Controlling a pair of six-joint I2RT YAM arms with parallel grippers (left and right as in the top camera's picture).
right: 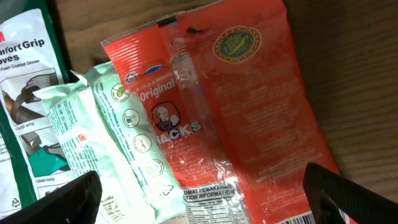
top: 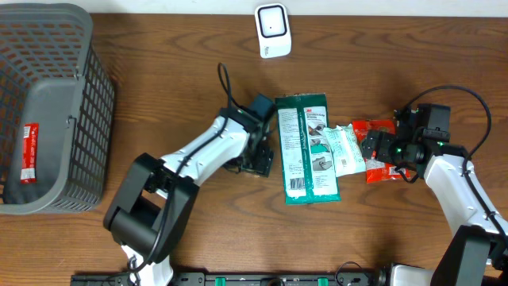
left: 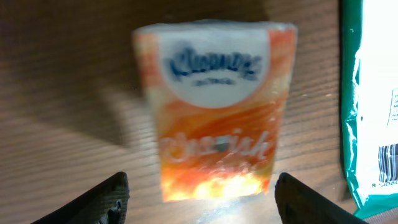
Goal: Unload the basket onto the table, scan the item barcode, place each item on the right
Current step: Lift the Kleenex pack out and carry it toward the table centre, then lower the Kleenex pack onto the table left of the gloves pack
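Observation:
An orange Kleenex tissue pack [left: 214, 106] is falling onto the wooden table, blurred, in the left wrist view. My left gripper [left: 199, 202] hovers open over it, and both fingers stand clear of the pack's sides. In the overhead view the left gripper [top: 258, 157] hides that pack. A white barcode scanner [top: 271, 30] stands at the table's far edge. My right gripper [right: 208, 202] is open above a red snack bag [right: 249, 106] and a pale green wipes pack [right: 118, 137], gripping neither. The right gripper [top: 375, 148] sits right of centre in the overhead view.
A green 3M gloves pack [top: 305, 147] lies mid-table between the two grippers, its barcode label facing up. The wipes pack [top: 345, 148] and the red snack bag [top: 381, 155] lie to its right. A grey mesh basket [top: 87, 103] holding a red item stands at the left.

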